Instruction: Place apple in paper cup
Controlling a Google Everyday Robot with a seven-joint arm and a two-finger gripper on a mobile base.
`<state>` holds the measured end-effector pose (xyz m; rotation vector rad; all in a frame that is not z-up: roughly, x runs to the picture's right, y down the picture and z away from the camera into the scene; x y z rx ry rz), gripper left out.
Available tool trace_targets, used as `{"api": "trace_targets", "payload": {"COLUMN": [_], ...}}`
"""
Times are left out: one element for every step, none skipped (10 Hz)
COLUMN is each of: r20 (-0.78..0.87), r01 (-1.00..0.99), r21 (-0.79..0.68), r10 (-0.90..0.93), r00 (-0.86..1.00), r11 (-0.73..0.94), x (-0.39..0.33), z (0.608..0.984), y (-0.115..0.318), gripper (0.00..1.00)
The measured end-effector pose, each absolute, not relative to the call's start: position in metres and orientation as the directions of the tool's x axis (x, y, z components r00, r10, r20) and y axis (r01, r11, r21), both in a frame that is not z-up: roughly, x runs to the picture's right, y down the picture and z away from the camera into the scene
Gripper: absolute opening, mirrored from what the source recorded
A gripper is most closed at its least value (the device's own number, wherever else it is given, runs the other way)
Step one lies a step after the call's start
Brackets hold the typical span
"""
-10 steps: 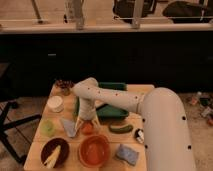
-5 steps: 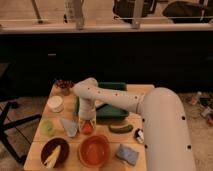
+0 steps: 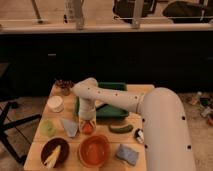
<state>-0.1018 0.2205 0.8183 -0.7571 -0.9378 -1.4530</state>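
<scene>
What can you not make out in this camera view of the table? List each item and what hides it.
Camera view: the end effector is shut, low over the apple; the wrist hides whether it grips the fruit.
Camera view: the green tray, middle covered by the arm.
Camera view: the paper cup, inside too small to tell.
Camera view: the dark brown bowl, contents too blurred to name.

the white arm [image 3: 125, 100] reaches left, elbow bent, its tool [image 3: 86, 123] closed and pointing down at a slant.
</scene>
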Motion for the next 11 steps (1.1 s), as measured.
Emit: {"api": "trace_targets", "payload": {"r20": [0.877,0.877,0.877,0.877,0.872,0.866,0.860,0.854,0.847,0.842,0.837], "r01": [0.993,0.993,0.993,0.993,0.993,0.994,0.994,0.995,0.995,0.995,0.995], "r21": [0.121,0.121,0.121,0.121,0.114,0.109,0.105,0.101,0.092,0.091,0.089], "r10": [-0.470,-0.470,-0.469,-0.471,-0.479,-0.491,-0.502,-0.511,-0.524,-0.532,-0.539], "r00": [-0.101,-0.101,-0.101,-0.101,-0.098,-0.096,-0.096,-0.094,-0.092,-0.095,-0.099], "r11": [0.012,0.012,0.012,0.011,0.005,-0.002,-0.010,-0.015,-0.026,-0.034,-0.043], "x": [-0.102,-0.102,-0.102,-0.102,-0.102,-0.105,-0.109,-0.110,-0.113,-0.117,-0.121], "z": [0.818,0.818,0.818,0.818,0.816,0.810,0.803,0.798,0.790,0.783,0.776], "y": [0.221,0.221,0.221,0.221,0.219,0.214,0.209,0.207,0.202,0.198,0.195], "gripper": [0.00,0.00,0.00,0.00,0.00,0.00,0.00,0.00,0.00,0.00,0.00]}}
